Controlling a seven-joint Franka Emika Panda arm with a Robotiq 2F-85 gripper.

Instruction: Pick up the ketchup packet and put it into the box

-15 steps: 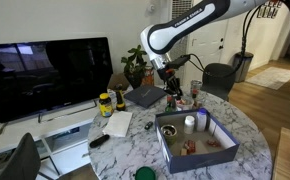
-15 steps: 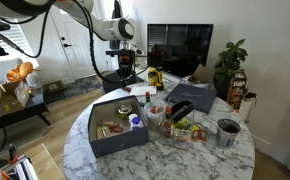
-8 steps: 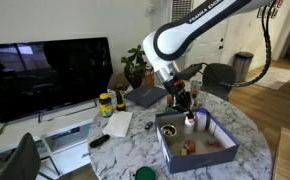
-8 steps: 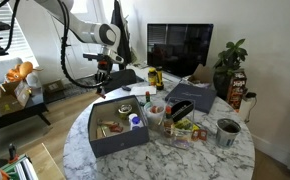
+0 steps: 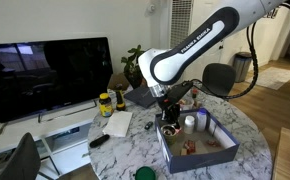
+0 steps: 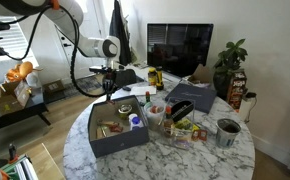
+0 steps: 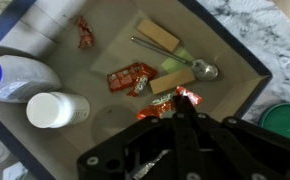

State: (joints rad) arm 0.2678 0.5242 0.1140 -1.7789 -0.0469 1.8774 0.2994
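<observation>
My gripper (image 7: pixel 181 110) hangs over the box, well above its floor. It is shut on the ketchup packet, a small red sachet, pinched at the fingertips. The box (image 7: pixel 231 42) has dark outer walls and a brownish floor. In it lie a red wrapper (image 7: pixel 130 77), tan bars, a spoon (image 7: pixel 177 60) and two white bottles (image 7: pixel 57 108). In both exterior views the gripper (image 5: pixel 170 120) (image 6: pixel 109 93) is above one end of the box (image 5: pixel 164 143) (image 6: pixel 120 141). The packet is too small to make out there.
On the round marble table stand a grey box lid (image 5: pixel 143 96), a yellow-lidded jar (image 5: pixel 105 102), a white napkin (image 5: pixel 117 123) and a dark remote (image 5: pixel 98 141). A green lid (image 7: pixel 285 118) lies beside the box. A cup (image 6: pixel 228 130) and food items sit past the box. A TV (image 5: pixel 45 75) stands behind.
The arm has swung from over the table near the box lid to above the box and come down lower. The gripper stays shut.
</observation>
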